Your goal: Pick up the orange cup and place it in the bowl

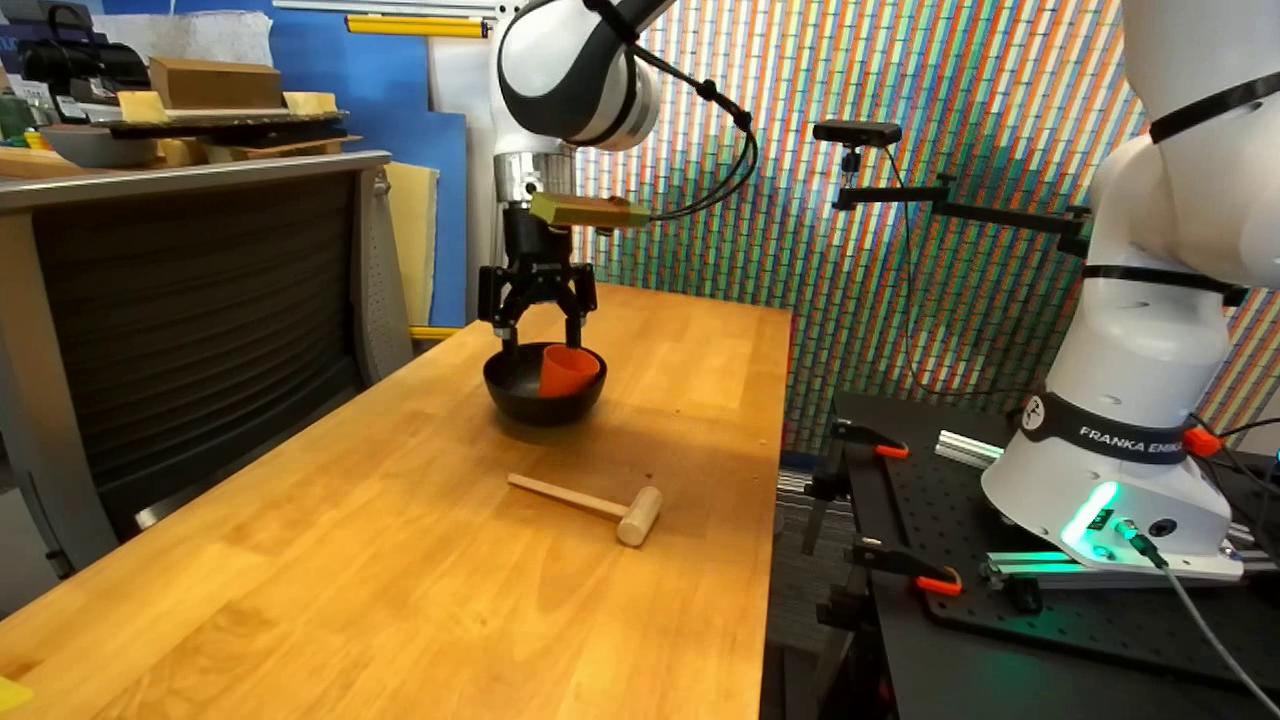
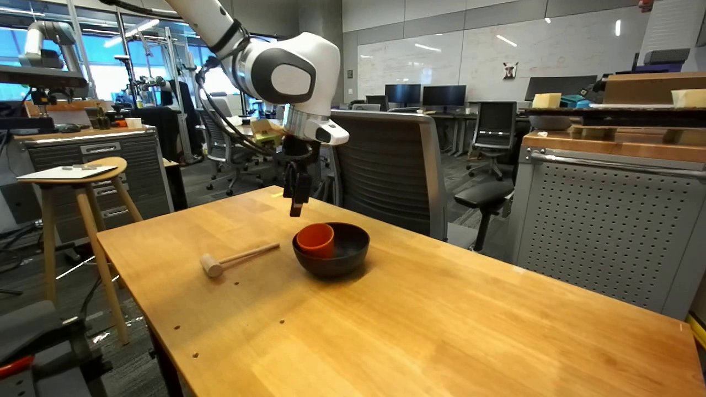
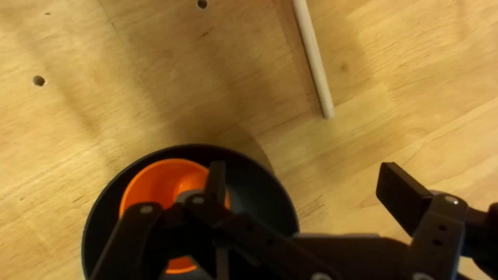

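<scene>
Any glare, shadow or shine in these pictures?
In an exterior view, light streaks glare off the whiteboard; in the wrist view, a soft shadow lies on the table beside the bowl, the orange cup shows a lighter patch inside, and the pincer looks mostly black.

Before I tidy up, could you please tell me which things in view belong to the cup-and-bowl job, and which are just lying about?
For the job:
bowl
cup, inside it
gripper, open

Just lying about:
mallet, on the table
chair, beside the table
stool
</scene>
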Action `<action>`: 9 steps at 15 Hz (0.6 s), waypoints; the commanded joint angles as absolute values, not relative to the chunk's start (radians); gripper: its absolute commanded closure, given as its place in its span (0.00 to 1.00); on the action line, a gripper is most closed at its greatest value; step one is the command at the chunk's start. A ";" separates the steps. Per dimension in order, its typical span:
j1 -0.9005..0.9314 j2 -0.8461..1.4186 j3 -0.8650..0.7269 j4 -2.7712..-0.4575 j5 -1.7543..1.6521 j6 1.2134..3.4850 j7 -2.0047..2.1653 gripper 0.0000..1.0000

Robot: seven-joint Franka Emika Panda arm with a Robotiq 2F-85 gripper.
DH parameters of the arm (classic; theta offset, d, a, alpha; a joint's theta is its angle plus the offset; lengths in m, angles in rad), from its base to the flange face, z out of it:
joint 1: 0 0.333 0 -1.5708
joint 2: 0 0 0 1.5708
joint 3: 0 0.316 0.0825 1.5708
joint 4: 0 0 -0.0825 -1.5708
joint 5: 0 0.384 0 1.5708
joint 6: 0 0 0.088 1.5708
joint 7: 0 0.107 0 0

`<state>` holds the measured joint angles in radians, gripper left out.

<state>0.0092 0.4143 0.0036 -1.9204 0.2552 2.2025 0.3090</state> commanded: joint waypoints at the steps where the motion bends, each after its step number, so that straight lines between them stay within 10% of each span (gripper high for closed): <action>1: 0.046 0.231 0.042 -2.046 0.229 2.080 0.236 0.00; 9: 0.090 -0.155 0.111 -2.205 0.236 1.679 -0.033 0.00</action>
